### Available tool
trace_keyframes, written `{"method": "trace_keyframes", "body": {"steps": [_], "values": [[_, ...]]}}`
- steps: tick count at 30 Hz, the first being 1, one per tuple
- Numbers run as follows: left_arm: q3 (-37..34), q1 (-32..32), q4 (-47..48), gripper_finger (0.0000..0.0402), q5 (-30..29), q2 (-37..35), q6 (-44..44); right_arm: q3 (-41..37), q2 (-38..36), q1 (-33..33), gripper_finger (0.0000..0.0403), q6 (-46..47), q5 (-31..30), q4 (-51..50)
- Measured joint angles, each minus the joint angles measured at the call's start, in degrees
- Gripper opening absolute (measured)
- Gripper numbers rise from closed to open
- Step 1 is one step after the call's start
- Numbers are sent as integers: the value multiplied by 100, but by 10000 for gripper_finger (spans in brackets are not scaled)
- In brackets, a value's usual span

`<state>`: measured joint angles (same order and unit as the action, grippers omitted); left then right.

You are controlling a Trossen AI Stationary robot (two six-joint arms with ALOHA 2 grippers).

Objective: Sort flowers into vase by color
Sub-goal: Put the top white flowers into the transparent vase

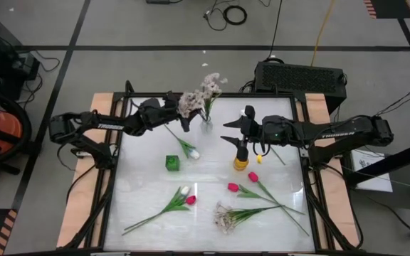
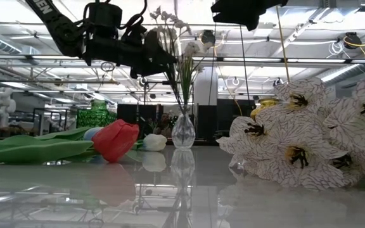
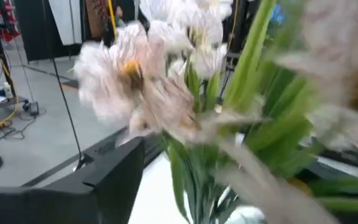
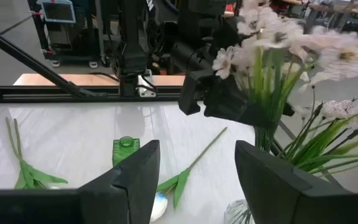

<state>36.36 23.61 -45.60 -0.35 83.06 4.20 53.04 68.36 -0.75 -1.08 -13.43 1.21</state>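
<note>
We see the left gripper (image 1: 184,112) up by the clear glass vase (image 1: 206,118) at the table's far edge, opening to let go of a pale blossom spray (image 1: 189,102); that spray sits just beside a second pale spray (image 1: 211,86) already standing in the vase; whether that spray's stem is inside the vase neck, we cannot tell; the low view has the vase (image 2: 183,132) upright with thin stems rising out of it and the left arm's dark gripper body close against the blossoms above.

Right gripper (image 1: 235,132) is raised above the yellow vase (image 1: 241,163) near the table's middle, fingers spread apart and nothing between them; right wrist view shows both dark fingers (image 4: 135,171) with a wide gap, looking toward the left arm and the sprays.

Rest of the flowers on the white table (image 1: 148,192): a white tulip (image 1: 192,153) lies just beside the small green vase (image 1: 172,163); a white-and-pink tulip pair (image 1: 186,195) lies at the front left, stems running toward the front edge; two pink tulips (image 1: 242,182) lie in front of the yellow vase, their stems crossing toward the front right; a third pale spray (image 1: 225,219) lies at the front middle, and it fills the right of the low view (image 2: 309,139).
</note>
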Motion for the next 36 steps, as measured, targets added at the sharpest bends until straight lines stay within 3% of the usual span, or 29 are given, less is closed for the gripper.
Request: {"method": "trace_keyframes", "body": {"steps": [7, 16, 36], "values": [[4, 1, 628, 334, 21, -498, -6, 0, 0, 0, 201, -5, 0, -93], [4, 1, 1509, 337, 19, -967, -8, 2, 0, 0, 201, -55, 0, -91], [-4, 1, 2799, 337, 17, -1187, -113, 2, 0, 0, 201, -64, 0, -293]]}}
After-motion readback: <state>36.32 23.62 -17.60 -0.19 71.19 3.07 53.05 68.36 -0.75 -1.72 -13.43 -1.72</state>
